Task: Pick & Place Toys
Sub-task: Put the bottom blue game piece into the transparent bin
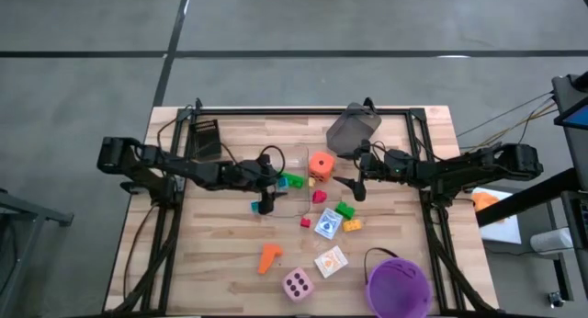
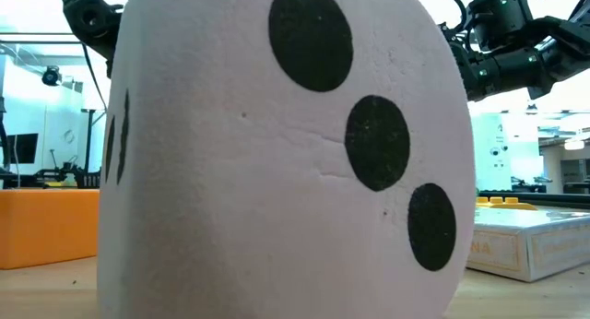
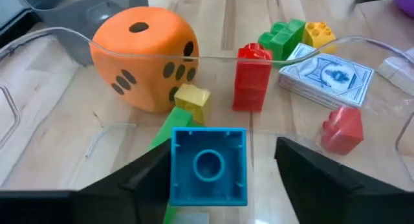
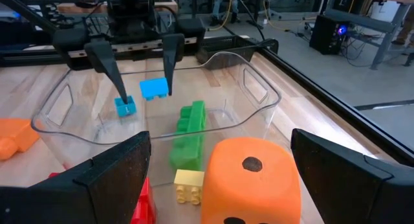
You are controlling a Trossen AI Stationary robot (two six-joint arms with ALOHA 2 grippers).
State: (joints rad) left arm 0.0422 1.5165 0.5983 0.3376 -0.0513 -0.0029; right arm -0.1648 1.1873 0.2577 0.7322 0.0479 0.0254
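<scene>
The wooden counter (image 1: 230, 272) carries everything, with both dark arms reaching in from its two sides toward the middle. A clear tray (image 4: 255, 88) sits at the centre, a grey bin (image 1: 353, 129) stands behind it, and a purple bucket (image 1: 398, 288) stands at the front right corner.

The pink dotted die (image 1: 297, 284) lies near the front edge, so close to the low camera that it fills that view. The orange dotted die (image 1: 321, 164) rests outside the tray near its right wall, with a small yellow brick (image 4: 188, 186) just beside it and a long green brick (image 4: 188, 132) lying flat on the tray floor.

The left hand (image 1: 266, 204) hangs over the tray's left end, its fingers spread, with a teal brick (image 3: 208, 166) showing between them; a second small teal brick (image 4: 125, 106) sits by one fingertip, and I cannot tell whether either piece is touched. The right hand (image 1: 356, 187) hovers beside the tray's right side, fingers spread wide and holding nothing.

Outside the tray, on the counter to its right and front, lie two white picture cards (image 1: 328, 224), a green brick (image 1: 344, 209), a yellow brick (image 1: 354, 225), red bricks (image 1: 319, 197) and an orange peg (image 1: 268, 256).
</scene>
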